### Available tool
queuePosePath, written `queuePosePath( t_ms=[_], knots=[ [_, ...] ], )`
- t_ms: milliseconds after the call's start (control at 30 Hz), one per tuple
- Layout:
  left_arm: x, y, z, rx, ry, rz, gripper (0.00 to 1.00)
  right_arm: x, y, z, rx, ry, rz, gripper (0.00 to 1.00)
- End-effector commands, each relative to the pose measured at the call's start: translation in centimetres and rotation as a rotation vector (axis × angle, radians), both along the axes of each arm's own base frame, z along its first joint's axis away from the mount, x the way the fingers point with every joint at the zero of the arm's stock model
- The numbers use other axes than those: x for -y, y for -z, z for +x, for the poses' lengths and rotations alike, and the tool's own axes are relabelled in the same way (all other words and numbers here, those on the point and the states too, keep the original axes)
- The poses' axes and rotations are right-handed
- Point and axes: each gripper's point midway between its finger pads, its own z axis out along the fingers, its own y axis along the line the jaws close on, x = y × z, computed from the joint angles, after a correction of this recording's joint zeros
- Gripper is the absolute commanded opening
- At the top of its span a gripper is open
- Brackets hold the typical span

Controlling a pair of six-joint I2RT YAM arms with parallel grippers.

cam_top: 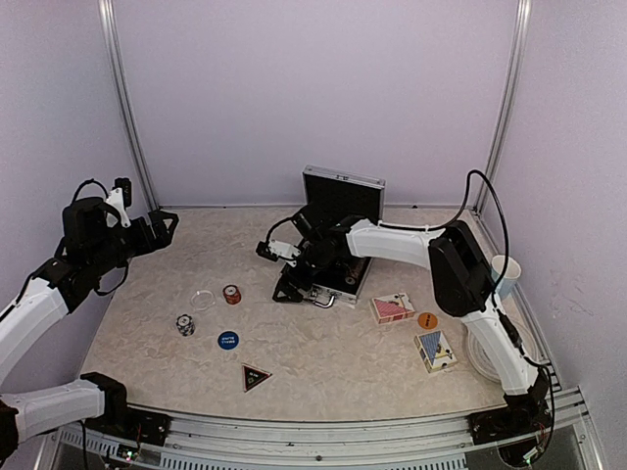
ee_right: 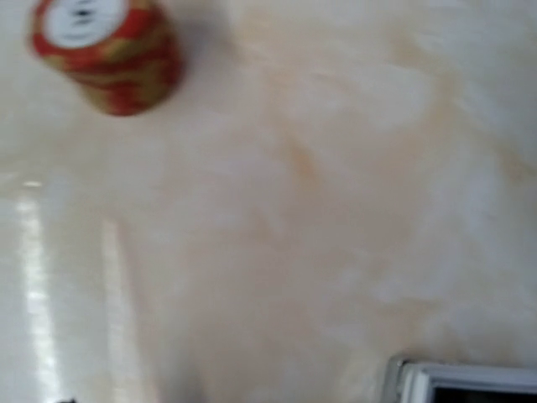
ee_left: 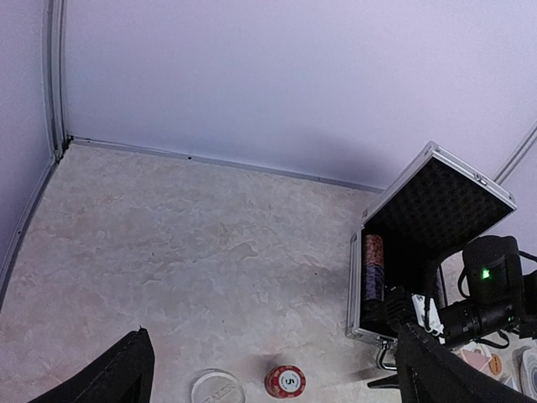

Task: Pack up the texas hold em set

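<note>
The silver case (cam_top: 338, 235) stands open at the table's middle with its lid upright, and it shows in the left wrist view (ee_left: 419, 243) with chips (ee_left: 373, 267) inside. On the table lie a red chip stack (cam_top: 231, 294), a clear button (cam_top: 203, 300), a black-and-white chip stack (cam_top: 185, 324), a blue button (cam_top: 228, 340), a black triangle (cam_top: 256, 376), a red deck (cam_top: 392, 308), an orange button (cam_top: 427, 320) and a blue deck (cam_top: 435, 350). My right gripper (cam_top: 287, 289) is low at the case's front-left corner; its fingers are open. My left gripper (cam_top: 162, 223) is raised at far left, open and empty.
A pale-blue mug (cam_top: 505, 272) stands at the right edge and a round grey coaster (cam_top: 485, 357) lies near the right arm's base. The right wrist view is blurred and shows the red chip stack (ee_right: 109, 54) and a case corner (ee_right: 453, 382). Walls enclose the table.
</note>
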Motion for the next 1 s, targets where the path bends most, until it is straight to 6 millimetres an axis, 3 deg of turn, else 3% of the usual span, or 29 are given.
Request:
queuePosePath(
  t_ms=[0, 367, 967],
  knots=[
    [-0.2, -0.4, -0.1, 0.023, -0.002, -0.015, 0.99, -2.2, 1.2, -5.8, -0.088, -0.169, -0.003, 0.99],
    [-0.2, -0.5, -0.2, 0.027, -0.002, -0.015, 0.99, -2.1, 1.2, -9.5, -0.085, -0.293, -0.036, 0.99],
    [-0.2, -0.7, -0.3, 0.032, 0.000, -0.017, 0.99, 1.6, 2.1, -12.9, -0.124, -0.331, -0.124, 0.98]
  ],
)
